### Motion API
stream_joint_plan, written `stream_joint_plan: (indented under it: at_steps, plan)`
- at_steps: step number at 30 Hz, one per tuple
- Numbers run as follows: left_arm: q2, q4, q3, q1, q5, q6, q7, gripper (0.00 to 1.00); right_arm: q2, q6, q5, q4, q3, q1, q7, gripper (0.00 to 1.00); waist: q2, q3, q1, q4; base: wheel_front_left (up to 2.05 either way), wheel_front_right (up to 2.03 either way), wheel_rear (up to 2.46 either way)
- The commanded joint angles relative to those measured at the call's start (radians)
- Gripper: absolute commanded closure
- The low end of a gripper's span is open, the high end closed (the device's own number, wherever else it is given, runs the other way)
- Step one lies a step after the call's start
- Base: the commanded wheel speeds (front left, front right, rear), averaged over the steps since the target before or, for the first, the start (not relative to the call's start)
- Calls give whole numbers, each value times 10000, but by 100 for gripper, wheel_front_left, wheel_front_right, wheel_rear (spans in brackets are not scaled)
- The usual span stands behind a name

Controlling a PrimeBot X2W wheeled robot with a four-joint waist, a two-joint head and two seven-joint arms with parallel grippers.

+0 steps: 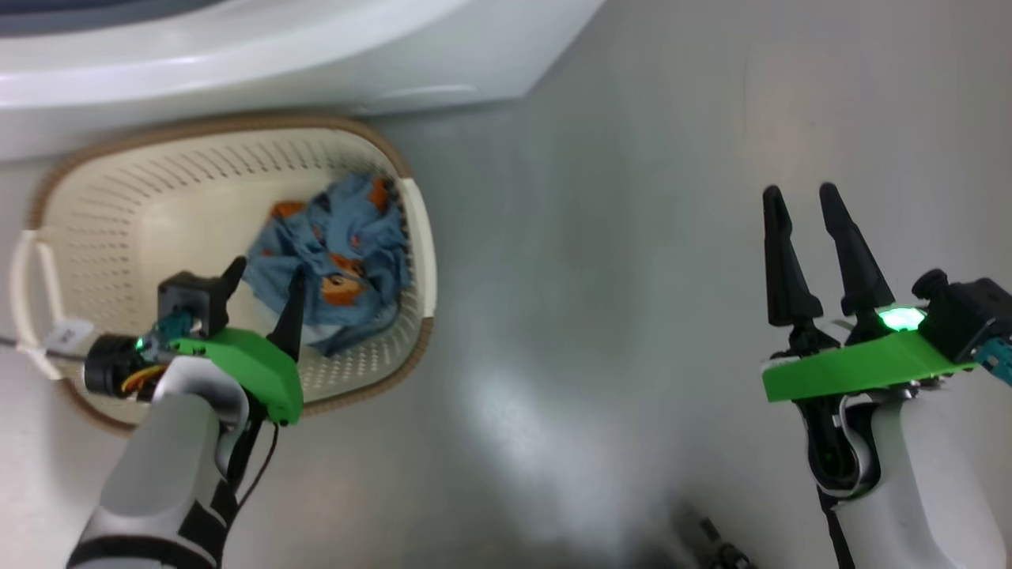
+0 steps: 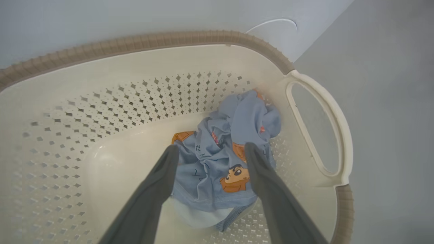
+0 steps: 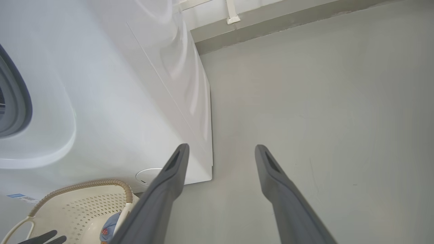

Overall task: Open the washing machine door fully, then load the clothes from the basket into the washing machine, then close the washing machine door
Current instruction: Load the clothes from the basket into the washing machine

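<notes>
Above the basket (image 1: pixel 221 126), my left hand (image 2: pixel 212 149) hangs wide and empty, with both fingertips still short of the clothes (image 2: pixel 217 169). My right hand (image 1: pixel 800 192) is also spread and holds nothing. It hovers over the bare floor (image 1: pixel 601 237), well apart from the basket.

As I judge it, the step in hand is picking the load. To do it well I should sink straight down until my tips pass the top folds. Then I should close across the middle of the heap, so the pinch takes several layers and not one loose flap. A paler cloth (image 2: pixel 200 217) peeps from under the near edge of the blue fabric. A deep bite may bring it up too, while a shallow one would likely leave it.

The heap lies close against the perforated wall just below the handle (image 2: pixel 339 135), so I must keep the finger nearer the handle off that wall. A tip caught in a hole could drag the basket.

Crumpled as it is, the bundle has a long axis. It runs from the basket's near side toward its far wall, leaning a little to the handle end. My fingers open across its short way, which suits the grip.

Beyond the far rim the washing machine (image 1: pixel 237 71) stands just behind, so the lift should clear the rim first.
</notes>
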Motion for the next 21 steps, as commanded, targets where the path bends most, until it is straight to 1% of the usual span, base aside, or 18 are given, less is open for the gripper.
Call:
stream_joint_plan:
  at_steps: [1,6,15,21]
  plan:
    - [369,70,-48,-97,-153,-24,-65,0,53,16,151,-275,321,-2,-48,0,-1,703,0,-528,0,0,0]
    - [703,583,-1292,-730,-769,-24,-65,0,56,16,398,-402,597,-208,-48,0,-1,1144,0,-752,0,0,0]
    - [1185,1109,-3000,-1768,-1962,-24,-65,0,57,16,559,-603,864,-410,-48,0,-1,1678,0,-998,0,0,0]
    - [1554,1522,-3786,-2422,-2531,-24,-65,0,58,16,692,-733,1102,-486,-48,0,-1,1911,0,-1244,0,0,0]
